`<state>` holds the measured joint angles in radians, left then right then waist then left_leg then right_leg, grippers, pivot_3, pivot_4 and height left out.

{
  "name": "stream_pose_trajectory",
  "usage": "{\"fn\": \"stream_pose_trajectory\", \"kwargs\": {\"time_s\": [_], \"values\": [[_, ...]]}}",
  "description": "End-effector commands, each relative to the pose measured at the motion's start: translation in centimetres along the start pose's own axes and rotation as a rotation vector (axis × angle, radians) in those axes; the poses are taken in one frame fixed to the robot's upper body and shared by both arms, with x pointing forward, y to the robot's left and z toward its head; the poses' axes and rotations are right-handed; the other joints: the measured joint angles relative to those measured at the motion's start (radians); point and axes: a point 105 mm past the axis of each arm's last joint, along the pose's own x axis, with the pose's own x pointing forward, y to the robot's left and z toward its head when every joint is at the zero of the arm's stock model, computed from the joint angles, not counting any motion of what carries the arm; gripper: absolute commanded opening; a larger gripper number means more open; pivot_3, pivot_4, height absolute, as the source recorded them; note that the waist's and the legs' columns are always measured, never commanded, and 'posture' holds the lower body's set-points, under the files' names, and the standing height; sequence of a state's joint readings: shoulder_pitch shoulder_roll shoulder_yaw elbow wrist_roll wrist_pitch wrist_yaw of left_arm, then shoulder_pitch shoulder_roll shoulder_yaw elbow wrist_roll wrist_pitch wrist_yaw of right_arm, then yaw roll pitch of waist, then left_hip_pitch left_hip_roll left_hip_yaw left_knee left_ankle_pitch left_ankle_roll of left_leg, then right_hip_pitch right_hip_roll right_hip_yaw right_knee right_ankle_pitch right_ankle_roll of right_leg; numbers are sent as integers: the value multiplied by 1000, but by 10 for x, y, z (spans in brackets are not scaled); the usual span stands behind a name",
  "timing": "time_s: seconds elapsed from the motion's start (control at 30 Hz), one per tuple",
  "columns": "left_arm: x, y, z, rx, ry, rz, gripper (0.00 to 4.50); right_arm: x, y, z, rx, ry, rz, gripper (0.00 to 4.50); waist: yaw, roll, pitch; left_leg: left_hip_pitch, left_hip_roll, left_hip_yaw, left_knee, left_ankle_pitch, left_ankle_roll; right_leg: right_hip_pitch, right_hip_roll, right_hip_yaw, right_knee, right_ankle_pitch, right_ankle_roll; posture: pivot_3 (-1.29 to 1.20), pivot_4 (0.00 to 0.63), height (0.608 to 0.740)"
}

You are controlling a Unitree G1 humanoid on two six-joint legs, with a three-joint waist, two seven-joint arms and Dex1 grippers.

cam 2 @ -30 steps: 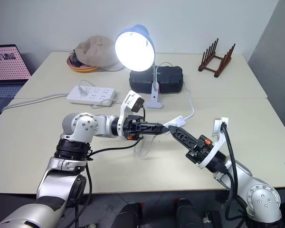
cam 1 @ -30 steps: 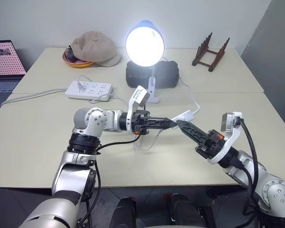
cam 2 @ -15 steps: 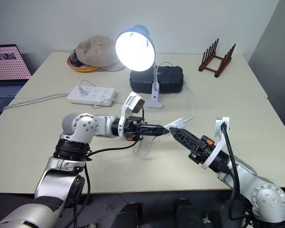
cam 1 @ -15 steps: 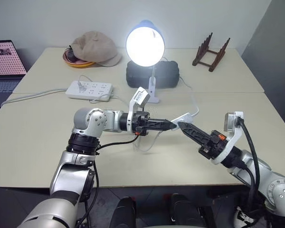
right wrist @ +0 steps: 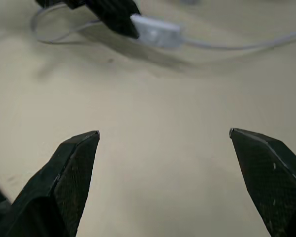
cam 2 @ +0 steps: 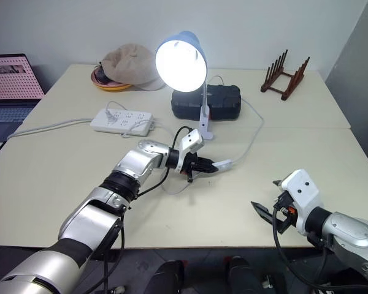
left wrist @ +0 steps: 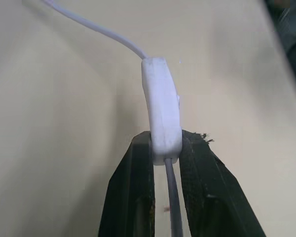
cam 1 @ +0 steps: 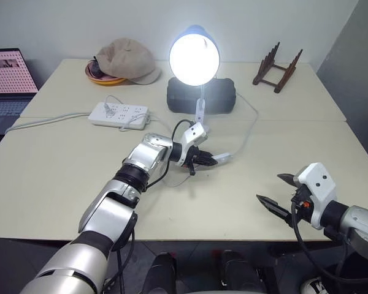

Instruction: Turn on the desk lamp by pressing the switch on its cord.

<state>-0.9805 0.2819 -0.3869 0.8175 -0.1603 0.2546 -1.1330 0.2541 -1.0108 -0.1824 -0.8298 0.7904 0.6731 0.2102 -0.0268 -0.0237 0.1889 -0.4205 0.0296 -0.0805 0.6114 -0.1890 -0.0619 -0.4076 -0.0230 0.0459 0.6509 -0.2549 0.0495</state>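
Note:
The desk lamp (cam 1: 194, 59) stands clipped at mid-table, its blue shade up and its bulb glowing brightly. Its thin white cord (cam 1: 248, 131) curves down toward the table's middle to the small white switch (cam 1: 224, 159). My left gripper (cam 1: 208, 160) is shut on the near end of the switch (left wrist: 161, 108), just above the tabletop; both black fingers clamp its sides. My right gripper (cam 1: 271, 188) hangs open near the front right edge, well apart from the switch (right wrist: 155, 30), with nothing between its fingers.
A white power strip (cam 1: 118, 114) with a grey cable lies at the left. Behind it is a beige cap (cam 1: 127, 60), and to its left a laptop (cam 1: 9, 76). A black case (cam 1: 201, 96) sits behind the lamp, and a wooden rack (cam 1: 277, 63) at the back right.
My right gripper has opened and drawn back from the switch toward the front right edge. My left gripper has rolled and sunk toward the table with the switch. The lamp stays lit.

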Motion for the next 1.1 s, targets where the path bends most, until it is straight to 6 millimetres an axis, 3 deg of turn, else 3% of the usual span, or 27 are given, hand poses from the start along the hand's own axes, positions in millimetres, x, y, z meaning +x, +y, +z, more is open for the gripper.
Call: {"fn": "stream_pose_trajectory", "kwargs": {"time_s": [0.03, 0.07, 0.13, 0.2, 0.37, 0.5, 0.7, 0.83, 1.1], "values": [[4, 12, 11, 224, 47, 67, 390, 2, -2, 5, -62, -51, -73, 4429, 1, 0, 0, -1, 0, 0, 0, 0, 0, 0, 0, -1, -1, 2, 3, 0, 150, 740], [5, 12, 12, 244, 51, 66, 390, 3, -2, 3, -53, -51, -78, 4429, 1, 0, 0, -1, 0, 0, 0, 0, 0, 0, 0, -1, -2, 2, 4, 0, 150, 740], [6, 12, 16, 243, 30, 54, 944, 5, -3, 0, -43, -56, -91, 4500, 1, 0, 0, -2, 0, 0, -1, 0, 0, 0, 0, -1, -3, 3, 6, 0, 150, 740], [3, 11, 19, 256, 15, 30, 1216, 6, -5, -1, -28, -65, -107, 4500, 1, 0, 0, -3, 0, 0, -1, 0, 0, 0, 0, -1, -4, 4, 7, 0, 150, 740], [-21, 14, 17, 260, 9, -2, 2104, 7, -12, -3, 6, -84, -114, 4500, -5, 0, 0, -2, 0, 0, 0, 0, 0, 0, 0, -1, -3, 4, 7, 0, 150, 740], [-66, 31, 15, 239, -6, 80, 3037, 7, -21, -1, 12, -103, -82, 4500, -10, 0, 0, 0, 1, 0, -1, 0, 0, 0, 1, 0, 0, 4, 7, 0, 150, 740], [-132, 34, 5, 162, -58, 214, 4398, 3, -32, -4, -19, -88, 23, 4500, -5, 1, 0, 2, 1, 0, -1, 0, 0, 1, 1, 0, 1, 4, 7, 0, 150, 740], [-158, 30, -10, 92, -78, 336, 4489, 6, -42, -7, -22, -85, 53, 4500, -5, 1, 0, 2, 1, 0, -1, 0, 0, 1, 1, -1, 1, 4, 6, 0, 150, 740], [-157, 15, -22, 68, -87, 455, 4489, 12, -65, -19, 1, -68, 31, 4500, 1, 1, 0, 5, 1, 0, 3, 0, 0, 2, 1, 0, 8, 2, 3, 0, 150, 740]]}}
